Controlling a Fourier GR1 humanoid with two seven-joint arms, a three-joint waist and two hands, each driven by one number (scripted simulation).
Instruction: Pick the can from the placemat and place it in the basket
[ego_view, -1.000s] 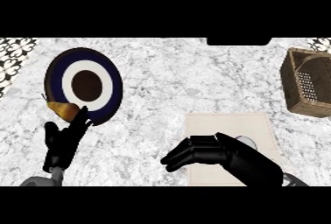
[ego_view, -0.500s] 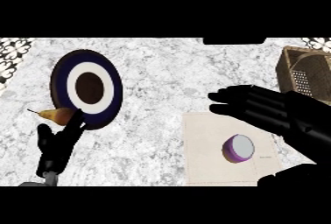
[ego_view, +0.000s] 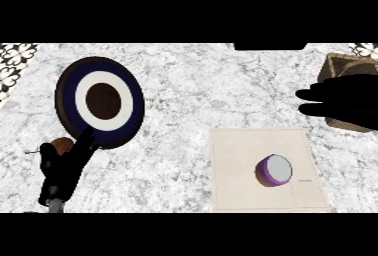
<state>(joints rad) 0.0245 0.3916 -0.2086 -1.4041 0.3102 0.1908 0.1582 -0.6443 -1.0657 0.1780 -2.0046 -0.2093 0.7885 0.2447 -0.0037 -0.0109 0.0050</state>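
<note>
The can (ego_view: 274, 170), purple with a pale grey end, lies on the beige placemat (ego_view: 238, 150) at the lower right. My right hand (ego_view: 347, 100) hovers at the right edge, above and right of the placemat. Its fingers point left, open and holding nothing, well apart from the can. It covers much of the brown basket (ego_view: 341, 62) at the top right. My left hand (ego_view: 65, 167) rests open at the lower left, fingers up, just below the plate.
A round plate (ego_view: 101, 102) with dark blue, white and brown rings lies at the upper left on the marble counter. A small brown fruit (ego_view: 59, 145) sits beside its lower edge, partly behind my left hand.
My right hand has risen off the placemat and moved up and right over the basket, uncovering the can. The left hand has shifted slightly down and left.
</note>
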